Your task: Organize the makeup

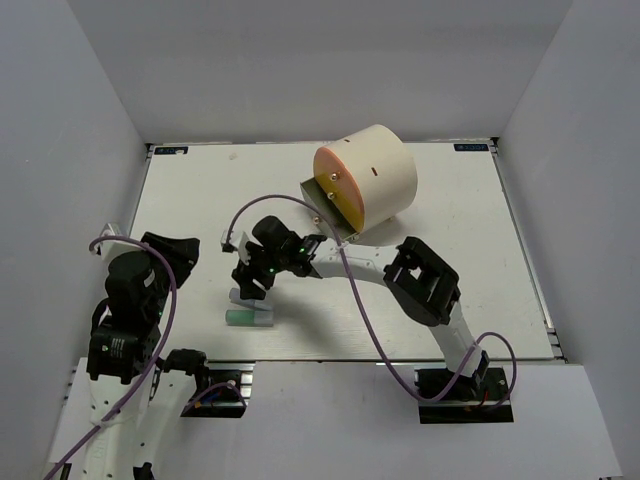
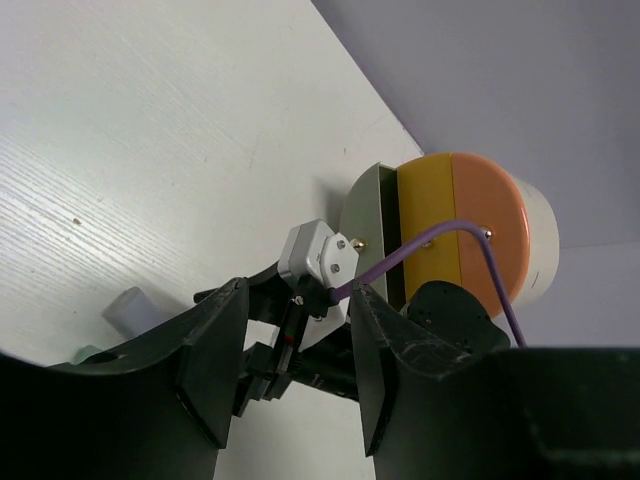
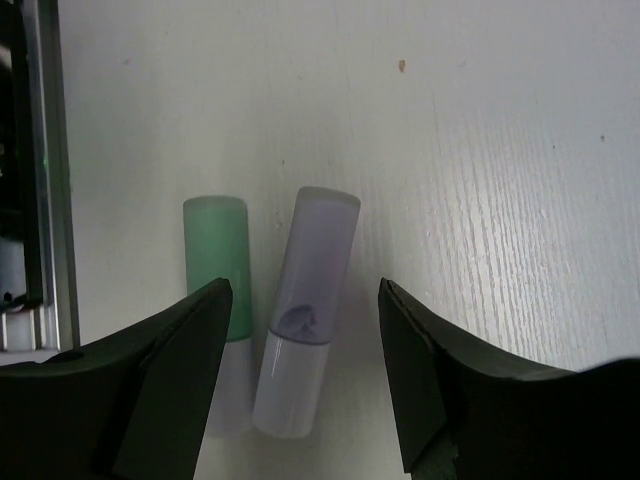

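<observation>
Right arm reaches across to the near left-centre of the white surface [image 1: 450,230]. Right hand [image 3: 305,290] points down over the two tubes, fingers [image 3: 190,380] spread wide and pinching nothing. In the right wrist view, the lavender tube [image 3: 305,320] lies flat in the gap between the fingers, with bare surface on both sides of it. The mint green tube [image 3: 215,250] lies flat just beside it and nearly parallel, its lower end hidden behind one finger. Can't tell if the two tubes touch. Each tube has a coloured part and a paler end.

From the top camera the mint green tube [image 1: 248,317] is nearest the near edge. The lavender tube [image 1: 240,296] is just behind it, partly under the right hand [image 1: 250,285]. An aluminium rail [image 3: 45,150] edges the surface close to the mint tube.

Left arm is folded back at the near left, well apart from the tubes. Left hand [image 2: 300,290] is spread and holds nothing, and its camera looks toward the right arm's wrist. A purple cable [image 2: 430,245] arcs off that wrist.

The big cream drum [image 1: 365,175] lies on its side at the far middle, orange face toward the near left. A grey drawer is pulled out of that face. The drum is well apart from the tubes.
</observation>
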Tool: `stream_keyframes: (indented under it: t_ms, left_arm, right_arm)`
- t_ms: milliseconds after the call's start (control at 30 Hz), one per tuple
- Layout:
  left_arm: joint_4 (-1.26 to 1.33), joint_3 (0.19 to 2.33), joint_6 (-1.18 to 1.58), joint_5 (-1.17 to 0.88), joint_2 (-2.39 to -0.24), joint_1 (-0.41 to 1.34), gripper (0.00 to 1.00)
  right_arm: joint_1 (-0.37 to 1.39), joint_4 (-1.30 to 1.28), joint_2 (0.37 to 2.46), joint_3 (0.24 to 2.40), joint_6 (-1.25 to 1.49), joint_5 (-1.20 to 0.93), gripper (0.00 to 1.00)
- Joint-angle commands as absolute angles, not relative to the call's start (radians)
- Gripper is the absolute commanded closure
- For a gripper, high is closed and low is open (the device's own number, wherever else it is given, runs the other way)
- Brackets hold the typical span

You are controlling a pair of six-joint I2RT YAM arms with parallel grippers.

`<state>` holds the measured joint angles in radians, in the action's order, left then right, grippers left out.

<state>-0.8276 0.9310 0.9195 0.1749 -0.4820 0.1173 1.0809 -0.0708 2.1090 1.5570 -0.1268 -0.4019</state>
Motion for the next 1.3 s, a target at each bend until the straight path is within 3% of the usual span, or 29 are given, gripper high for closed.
stream_keyframes:
  t_ms: [0, 600, 800, 933, 1200, 1267]
  left_arm:
    - [-0.854, 0.945, 0.923, 0.178, -0.486, 0.120, 0.45]
    - [-0.910, 0.956, 0.933, 0.172, -0.465, 0.120, 0.45]
    - [-0.907, 0.950, 0.934, 0.160, -0.468, 0.120, 0.45]
    - [-0.911, 0.946, 0.934, 0.155, -0.471, 0.120, 0.45]
    - [-0.945, 0.893, 0.966, 0.052, -0.515, 0.120, 0.45]
    - [-0.948, 0.867, 0.985, 0.025, -0.526, 0.120, 0.45]
  right_arm:
    - [1.101, 0.066, 2.111, 1.542, -0.084, -0.321, 0.34]
    - [1.146, 0.184, 2.152, 1.422, -0.144, -0.215, 0.35]
    - [1.151, 0.216, 2.163, 1.391, -0.182, -0.134, 0.40]
    - [1.146, 0.218, 2.169, 1.384, -0.205, -0.075, 0.49]
    - [1.100, 0.177, 2.161, 1.407, -0.302, -0.191, 1.00]
    - [1.072, 0.112, 2.143, 1.463, -0.314, -0.224, 1.00]
